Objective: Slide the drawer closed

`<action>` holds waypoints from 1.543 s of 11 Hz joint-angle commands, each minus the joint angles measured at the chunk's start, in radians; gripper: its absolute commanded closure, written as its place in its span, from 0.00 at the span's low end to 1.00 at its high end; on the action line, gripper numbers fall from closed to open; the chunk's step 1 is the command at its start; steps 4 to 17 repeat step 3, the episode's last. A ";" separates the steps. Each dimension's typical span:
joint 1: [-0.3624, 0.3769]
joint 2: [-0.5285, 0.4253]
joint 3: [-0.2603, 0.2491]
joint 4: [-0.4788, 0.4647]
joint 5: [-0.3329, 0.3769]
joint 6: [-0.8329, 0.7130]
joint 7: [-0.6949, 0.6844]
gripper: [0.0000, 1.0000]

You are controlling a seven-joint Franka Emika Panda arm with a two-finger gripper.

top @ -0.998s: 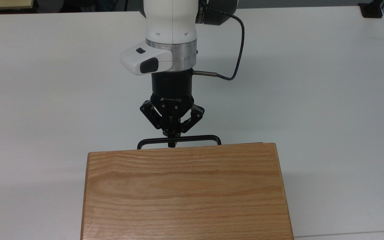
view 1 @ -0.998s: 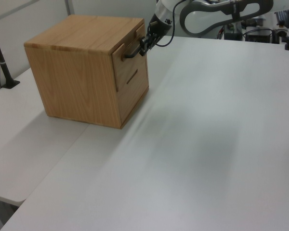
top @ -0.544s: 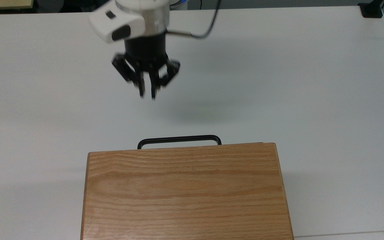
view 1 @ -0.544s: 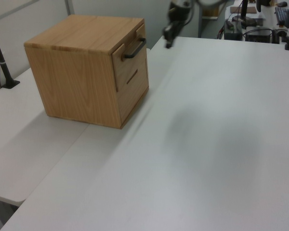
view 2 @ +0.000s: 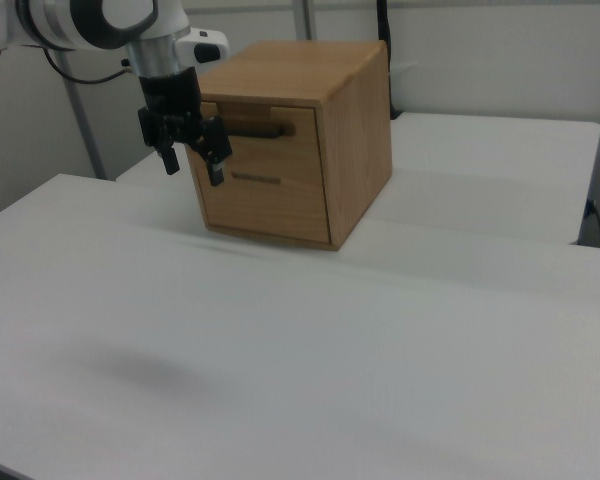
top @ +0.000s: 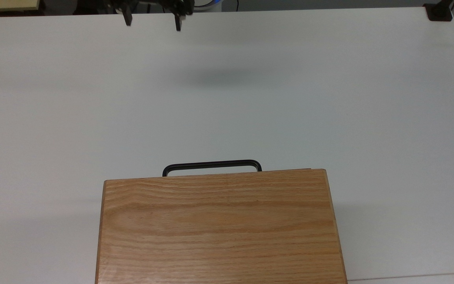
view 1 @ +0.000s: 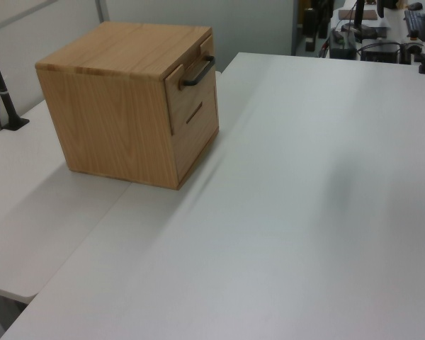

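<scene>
While the oak cabinet sits near the bottom edge of the top view, its drawer is pushed in at the upper front, with the front panel nearly flush against the cabinet face in the left view. A thin black bar handle pokes out just past the cabinet's top edge in the top view, and in the right view it runs across the drawer front. Below the drawer, the left view shows a dark slot in the cabinet's lower front. Everything rests on a white bench. Well apart from the handle, the end effector hangs at the upper edge of the top view, its two black fingers spread wide with nothing between them. From the right view, the end effector points down in front of the cabinet's front face, under the white arm, holding nothing, with a faint shadow on the bench
</scene>
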 commanded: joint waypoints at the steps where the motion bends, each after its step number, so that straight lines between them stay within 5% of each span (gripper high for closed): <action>1: -0.004 -0.048 -0.005 -0.047 0.003 -0.022 -0.014 0.00; 17: -0.005 -0.042 -0.007 -0.046 0.003 -0.022 -0.013 0.00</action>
